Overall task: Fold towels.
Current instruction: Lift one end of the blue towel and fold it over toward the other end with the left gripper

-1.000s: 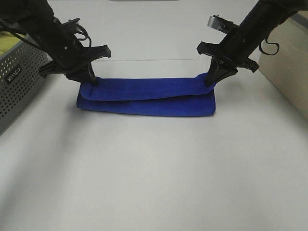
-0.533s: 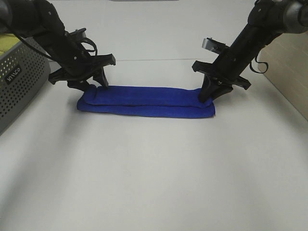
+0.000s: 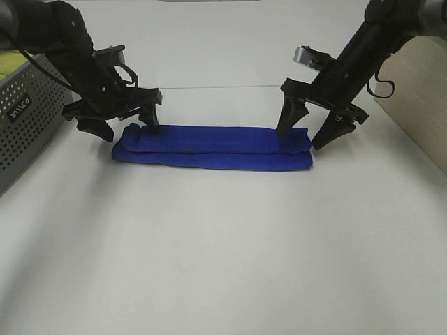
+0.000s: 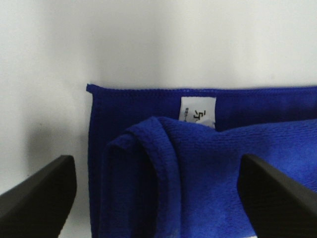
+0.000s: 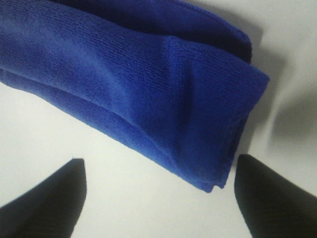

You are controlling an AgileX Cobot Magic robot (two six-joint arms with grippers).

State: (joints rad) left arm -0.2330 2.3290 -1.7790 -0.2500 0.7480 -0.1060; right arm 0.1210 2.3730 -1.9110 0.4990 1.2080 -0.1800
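Observation:
The royal-blue towel [image 3: 213, 147] lies folded lengthwise into a long narrow strip on the white table. My left gripper [image 3: 124, 125] is open and empty, its fingers spread just above the towel's left end. My right gripper [image 3: 304, 132] is open and empty, its fingers straddling the towel's right end. The left wrist view shows the towel's left end [image 4: 198, 163] with the upper layer folded over and a small white tag [image 4: 197, 111] on the lower layer. The right wrist view shows the folded right end [image 5: 148, 94] between the two dark fingertips [image 5: 44, 193].
A grey perforated basket [image 3: 24, 118] stands at the left edge with a yellow-green cloth [image 3: 12, 61] in it. A beige panel [image 3: 419, 98] stands at the right edge. The white table [image 3: 223, 251] extends toward the front.
Both grippers let go of the towel's upper layer, which dropped flat onto the lower one. Both grippers opened wide and lowered slightly toward the towel's ends.

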